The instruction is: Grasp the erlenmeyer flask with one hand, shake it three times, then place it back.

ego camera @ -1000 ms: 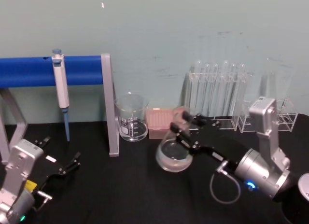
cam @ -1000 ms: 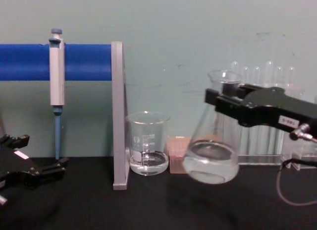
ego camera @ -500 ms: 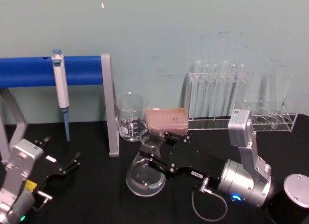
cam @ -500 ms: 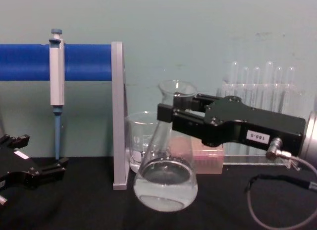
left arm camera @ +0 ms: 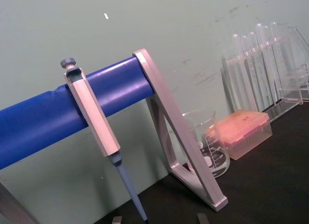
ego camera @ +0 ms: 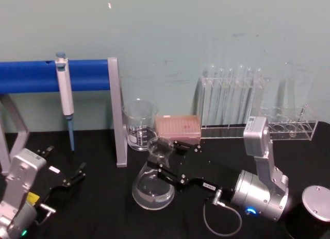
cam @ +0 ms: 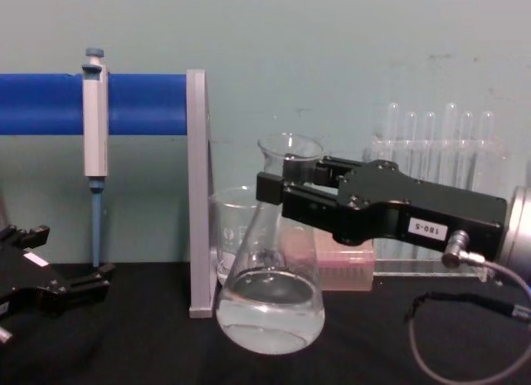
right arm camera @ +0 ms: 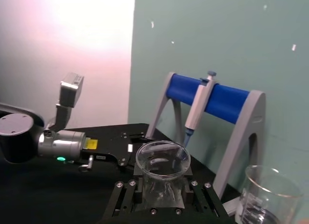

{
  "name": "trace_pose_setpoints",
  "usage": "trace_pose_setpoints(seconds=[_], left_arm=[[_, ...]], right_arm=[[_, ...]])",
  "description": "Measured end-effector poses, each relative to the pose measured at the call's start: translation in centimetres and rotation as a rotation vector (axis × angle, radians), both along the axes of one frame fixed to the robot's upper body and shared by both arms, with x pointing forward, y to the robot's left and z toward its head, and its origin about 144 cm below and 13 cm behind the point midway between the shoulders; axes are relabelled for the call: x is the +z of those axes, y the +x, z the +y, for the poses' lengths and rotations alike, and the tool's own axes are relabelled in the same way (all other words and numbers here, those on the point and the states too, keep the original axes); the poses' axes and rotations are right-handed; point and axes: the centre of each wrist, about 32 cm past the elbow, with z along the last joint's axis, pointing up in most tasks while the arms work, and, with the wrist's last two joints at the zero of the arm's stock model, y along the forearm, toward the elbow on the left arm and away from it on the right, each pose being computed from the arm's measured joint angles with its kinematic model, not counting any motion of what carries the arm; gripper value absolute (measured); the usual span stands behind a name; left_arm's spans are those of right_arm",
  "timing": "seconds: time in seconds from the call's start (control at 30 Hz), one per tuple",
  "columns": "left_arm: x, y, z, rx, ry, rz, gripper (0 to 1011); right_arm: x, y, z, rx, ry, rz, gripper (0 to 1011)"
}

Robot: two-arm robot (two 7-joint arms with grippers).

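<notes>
The flask [ego camera: 152, 182] is in my right gripper [ego camera: 164, 164], which is clamped narrow on the neck just under the flared rim. My fingers come in level from the right, and the body hangs below them. Its long axis stands close to upright, with the mouth up and the wide base down toward the table [ego camera: 103, 208]. That axis matters most for what follows. A shake swings the base about my grip, and a set-down needs the base flat over the cloth.

In the chest view the base hangs well above the table.

The flask is left of the table's middle, in front of the beaker [ego camera: 140, 124] and just beside the grey post [ego camera: 117, 115] of the blue stand. A sideways swing to the left has little room, I judge.

The flask is clear glass, conical, with faint white marks on its wall. Clear liquid fills the bottom part and lies level. The right wrist view looks at a slant onto the open rim, held between my two pads.

My left gripper [ego camera: 72, 178] is parked low at the left, fingers spread and holding nothing, well apart from the flask. The right arm is the nearer one and does the work.
</notes>
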Motion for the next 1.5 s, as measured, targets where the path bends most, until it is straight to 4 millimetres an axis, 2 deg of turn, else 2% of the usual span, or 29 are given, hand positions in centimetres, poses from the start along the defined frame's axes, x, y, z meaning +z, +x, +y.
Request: trace_pose_setpoints(seconds=[0.47,1.03,1.5], left_arm=[[0.0,0.0,0.0,0.000,0.000,0.000,1001],[0.0,0.0,0.0,0.000,0.000,0.000,1001],[0.0,0.0,0.0,0.000,0.000,0.000,1001]], right_arm=[[0.0,0.4,-1.5,-0.166,0.020,0.000,449],[0.3,0.2,-6.2,-0.471,0.012,0.002,449],[0.3,-0.2,-6.9,-0.519,0.013,0.005,449]])
